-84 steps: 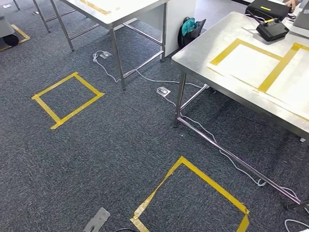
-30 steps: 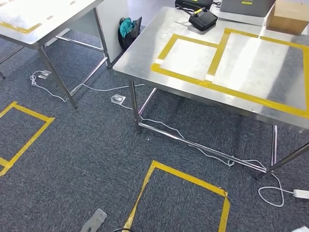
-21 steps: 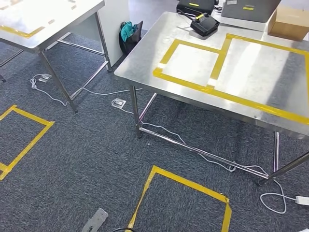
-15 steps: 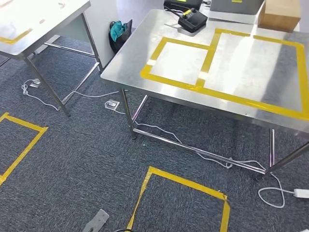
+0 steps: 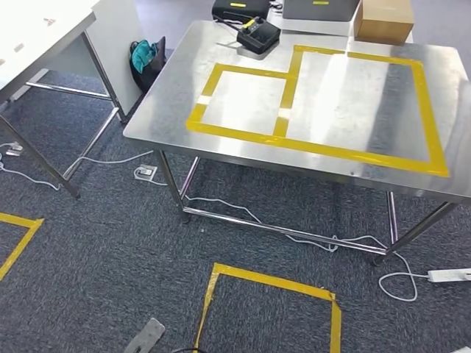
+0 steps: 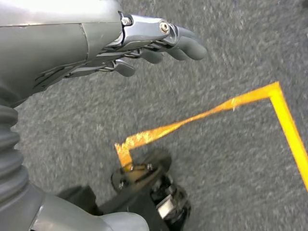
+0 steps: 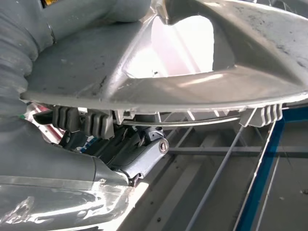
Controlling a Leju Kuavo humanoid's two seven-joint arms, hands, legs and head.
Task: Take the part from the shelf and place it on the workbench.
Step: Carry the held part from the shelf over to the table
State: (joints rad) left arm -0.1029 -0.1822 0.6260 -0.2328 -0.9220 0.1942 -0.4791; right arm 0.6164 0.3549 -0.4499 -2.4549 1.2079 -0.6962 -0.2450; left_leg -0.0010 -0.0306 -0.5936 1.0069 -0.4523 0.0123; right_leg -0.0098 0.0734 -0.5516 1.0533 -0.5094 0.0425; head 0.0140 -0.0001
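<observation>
Dark grey carpet [image 5: 111,257] with yellow tape squares [image 5: 272,305], white cables [image 5: 288,234], steel tables [image 5: 166,103], bright glare

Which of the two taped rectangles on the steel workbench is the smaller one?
The left rectangle, nearest the black controller. It shares a tape strip with the larger rectangle, which reaches toward the cardboard box.

A steel workbench [image 5: 166,110] marked with yellow tape rectangles [image 5: 311,147] carries a black controller [image 5: 257,34] and a cardboard box [image 5: 384,20] at its far edge, standing on grey carpet [image 5: 111,250].
</observation>
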